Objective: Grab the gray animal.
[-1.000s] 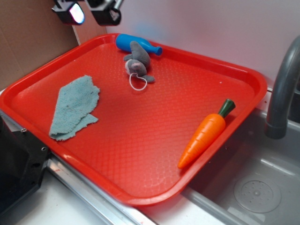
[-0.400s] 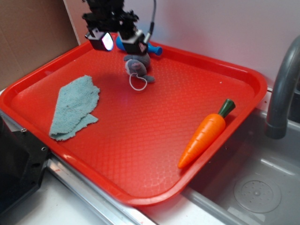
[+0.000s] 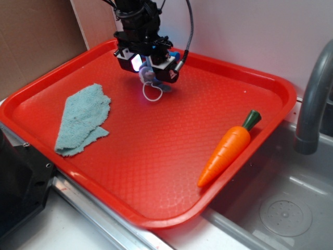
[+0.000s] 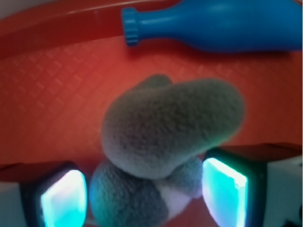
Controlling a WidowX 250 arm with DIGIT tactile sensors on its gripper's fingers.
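A red tray (image 3: 218, 99) fills the frame beside a gray sink (image 3: 291, 208) and faucet (image 3: 312, 104) at right, white wall behind. At upper centre the gripper (image 3: 147, 63) hangs over the gray animal (image 4: 165, 127), pads (image 4: 225, 191) spread to either side, not yet pinching. The approach looks done; closing and lifting remain. A bottle (image 4: 222, 23) lies just behind; cloth (image 3: 83, 119) at left, carrot (image 3: 229, 148) at right.

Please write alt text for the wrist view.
A gray plush animal fills the frame, lying on a red tray between the open gripper's two glowing fingers. A blue bottle lies beyond it by the rim.
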